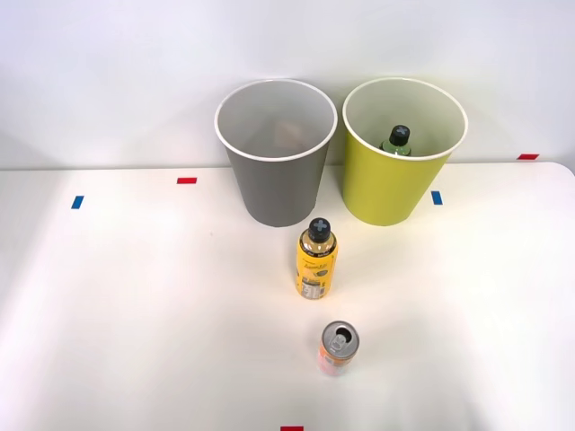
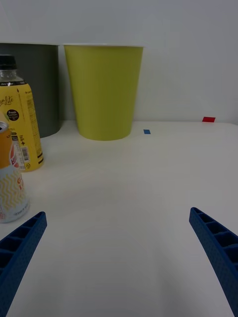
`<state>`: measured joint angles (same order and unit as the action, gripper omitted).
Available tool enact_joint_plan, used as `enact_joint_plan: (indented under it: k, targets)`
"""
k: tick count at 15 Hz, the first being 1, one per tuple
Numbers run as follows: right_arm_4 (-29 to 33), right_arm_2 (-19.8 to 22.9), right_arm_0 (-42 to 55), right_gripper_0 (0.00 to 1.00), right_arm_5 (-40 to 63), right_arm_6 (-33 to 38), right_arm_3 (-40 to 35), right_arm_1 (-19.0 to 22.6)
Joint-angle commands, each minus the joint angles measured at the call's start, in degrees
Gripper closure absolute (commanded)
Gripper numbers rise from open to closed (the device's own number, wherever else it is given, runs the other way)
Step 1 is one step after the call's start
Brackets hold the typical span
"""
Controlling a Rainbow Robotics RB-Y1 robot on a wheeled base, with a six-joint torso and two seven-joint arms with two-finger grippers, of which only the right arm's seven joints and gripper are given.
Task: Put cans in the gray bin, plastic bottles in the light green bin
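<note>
Blue ribbed fingers (image 2: pixel 20 247) are sitting wide apart at the wrist view's corners — the right tool (image 2: pixel 119 252) is gaping and gripping nothing. Just beyond one finger, the can (image 2: pixel 11 183) is standing upright on the white table (image 2: pixel 129 198), showing yellow zigzag print on its pale lower body; its lettering is cut off and unreadable. Behind it, the yellow bottle (image 2: pixel 22 124) is displaying "Fresh Lemon" and part of "Lite" on its label.

From the front view, the can (image 1: pixel 339 347) is standing nearest the robot, the bottle (image 1: pixel 316 259) just beyond it, and the gray bin (image 1: pixel 276 153) and green bin (image 1: pixel 403 150) are standing side by side at the back, near a plain white wall. A second black-capped bottle (image 1: pixel 396 141) is resting inside the green bin — its label hidden. Red tape marks (image 1: pixel 186 180) and blue tape marks (image 1: pixel 437 197) are dotting the table.
</note>
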<state>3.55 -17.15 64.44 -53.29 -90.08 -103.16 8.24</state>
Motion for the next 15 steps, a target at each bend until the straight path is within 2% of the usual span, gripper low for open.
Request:
enact_joint_plan:
  k: [1, 6, 11, 15]
  targets:
    - [-1.00, -2.62, -0.46, 0.00, -0.15, -0.62, -2.75, 5.64]
    - [-2.23, -6.58, -7.22, 0.00, 1.96, -0.71, -2.75, 17.33]
    - [-6.71, -12.47, -16.28, 0.00, 2.93, -1.06, -1.52, 24.63]
    - [-8.91, -14.84, -20.06, 0.00, 2.93, -1.50, -1.52, 28.58]
